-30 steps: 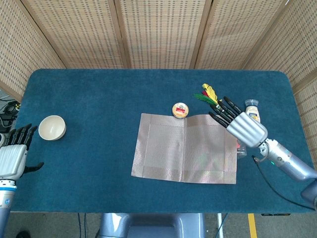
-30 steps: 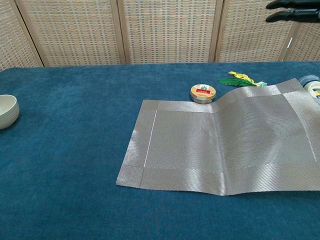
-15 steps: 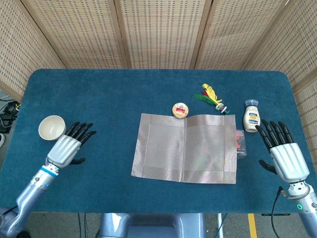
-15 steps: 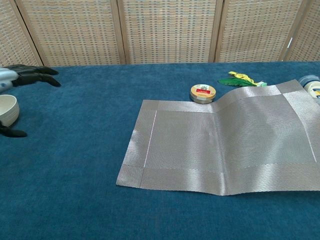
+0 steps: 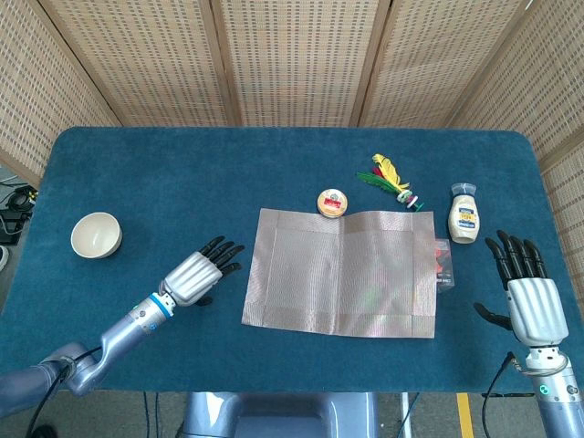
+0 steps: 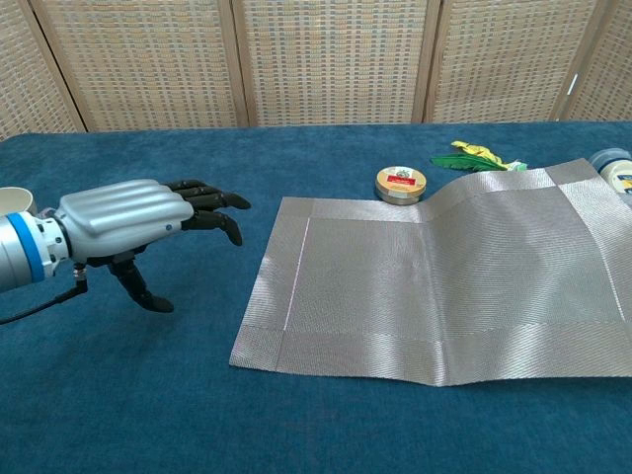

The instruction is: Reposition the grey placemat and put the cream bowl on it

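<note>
The grey placemat (image 5: 342, 272) (image 6: 444, 286) lies flat on the blue table, right of centre, its far right part humped up over something. The cream bowl (image 5: 96, 234) (image 6: 18, 201) stands upright near the table's left edge, far from the mat. My left hand (image 5: 196, 275) (image 6: 138, 222) hovers just left of the mat's left edge, fingers spread and pointing toward it, holding nothing. My right hand (image 5: 525, 290) is open at the table's right front, clear of the mat, fingers spread; the chest view does not show it.
A small round tin (image 5: 332, 203) (image 6: 401, 184) sits against the mat's far edge. Coloured feathers (image 5: 390, 175) (image 6: 474, 156) lie behind it. A mayonnaise bottle (image 5: 464, 215) (image 6: 617, 168) lies at the right. A red-and-black item (image 5: 443, 263) peeks from under the mat's right edge.
My left hand has swept right from beside the bowl to the mat's left edge. My right hand pulled off the mat's far right corner and back to the table's right front.
</note>
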`<state>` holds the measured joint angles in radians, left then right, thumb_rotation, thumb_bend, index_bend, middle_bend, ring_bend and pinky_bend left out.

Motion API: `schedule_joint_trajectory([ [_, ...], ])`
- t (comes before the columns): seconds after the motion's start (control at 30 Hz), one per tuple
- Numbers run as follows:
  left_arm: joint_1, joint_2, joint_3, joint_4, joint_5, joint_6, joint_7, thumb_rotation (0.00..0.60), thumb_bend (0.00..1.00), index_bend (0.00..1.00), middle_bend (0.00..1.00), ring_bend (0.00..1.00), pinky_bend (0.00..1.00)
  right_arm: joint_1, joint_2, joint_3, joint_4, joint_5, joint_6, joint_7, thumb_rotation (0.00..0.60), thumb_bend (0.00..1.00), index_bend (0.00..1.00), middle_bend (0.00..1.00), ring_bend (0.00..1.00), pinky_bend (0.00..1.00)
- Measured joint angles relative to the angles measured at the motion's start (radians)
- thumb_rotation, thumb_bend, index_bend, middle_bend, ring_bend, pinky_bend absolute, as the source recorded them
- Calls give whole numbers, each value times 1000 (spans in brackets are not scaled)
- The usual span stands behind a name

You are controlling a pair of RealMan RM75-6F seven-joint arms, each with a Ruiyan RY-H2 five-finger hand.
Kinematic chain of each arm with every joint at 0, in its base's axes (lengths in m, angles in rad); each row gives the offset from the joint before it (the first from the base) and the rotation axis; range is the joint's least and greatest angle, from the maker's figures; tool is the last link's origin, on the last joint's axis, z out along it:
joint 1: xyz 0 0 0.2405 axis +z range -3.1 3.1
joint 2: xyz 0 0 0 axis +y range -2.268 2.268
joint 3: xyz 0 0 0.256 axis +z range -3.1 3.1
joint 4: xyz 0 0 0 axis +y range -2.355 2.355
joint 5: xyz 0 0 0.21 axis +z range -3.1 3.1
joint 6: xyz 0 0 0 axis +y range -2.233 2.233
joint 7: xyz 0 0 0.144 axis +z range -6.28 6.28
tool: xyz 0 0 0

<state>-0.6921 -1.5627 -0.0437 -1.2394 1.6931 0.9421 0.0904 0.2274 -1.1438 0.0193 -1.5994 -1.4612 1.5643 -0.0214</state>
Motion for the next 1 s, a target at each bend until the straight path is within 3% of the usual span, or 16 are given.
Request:
schedule_joint_trajectory([
  [0.63, -117, -185, 3, 148, -39, -86, 32, 600, 1, 225, 0, 0, 0, -22, 3, 41, 14, -24, -28, 36, 600, 0, 0, 0, 0, 0],
  [1.0, -150, -204, -10, 140, -63, -84, 56, 600, 20, 225, 0, 0, 0, -34, 3, 45, 2, -57, -24, 33, 600, 0, 0, 0, 0, 0],
])
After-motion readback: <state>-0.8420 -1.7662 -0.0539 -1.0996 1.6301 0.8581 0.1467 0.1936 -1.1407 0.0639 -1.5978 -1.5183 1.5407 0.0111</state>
